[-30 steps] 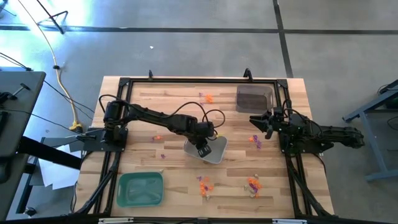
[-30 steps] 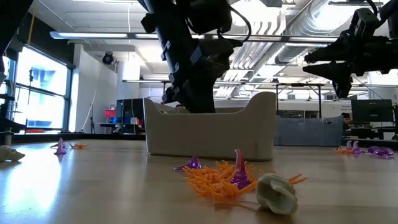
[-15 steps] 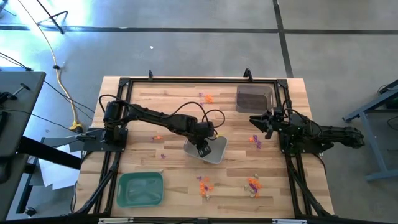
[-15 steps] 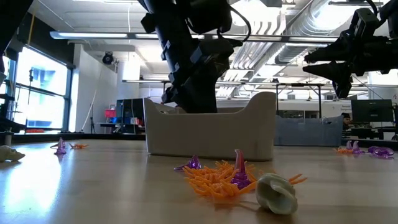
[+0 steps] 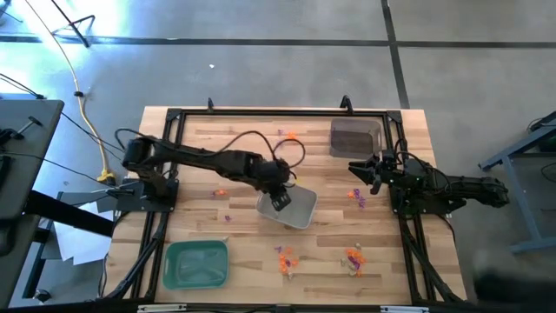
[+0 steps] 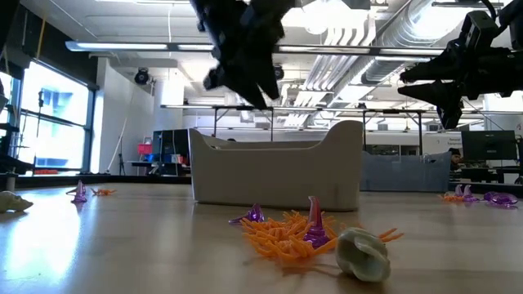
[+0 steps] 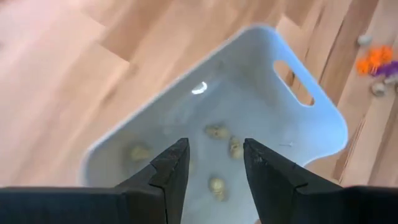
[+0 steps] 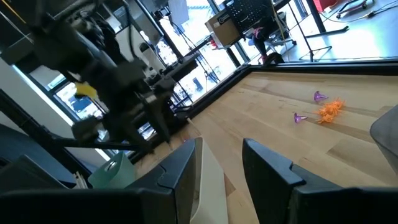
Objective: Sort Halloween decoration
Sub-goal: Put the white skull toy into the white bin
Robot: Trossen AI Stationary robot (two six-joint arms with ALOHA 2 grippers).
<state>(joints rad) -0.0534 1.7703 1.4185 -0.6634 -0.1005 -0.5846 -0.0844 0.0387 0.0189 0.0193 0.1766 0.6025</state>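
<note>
Your left gripper (image 7: pixel 214 163) is hanging open and empty above the grey tray (image 5: pixel 300 211), where pale trinkets (image 7: pixel 217 132) are lying. Keep lifting straight up, then go for more.

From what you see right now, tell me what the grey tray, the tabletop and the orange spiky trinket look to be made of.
Grey tray: probably moulded plastic, smooth with a slight sheen; rounded corners, a cut-out handle slot and a light glint inside.
Tabletop: wood, seemingly butcher-block planks; visible grain and strip joints, lightly glossy.
Orange spiky trinket: likely soft rubber or plastic; thin bendy-looking strands, saturated colour. I can't tell more.
</note>
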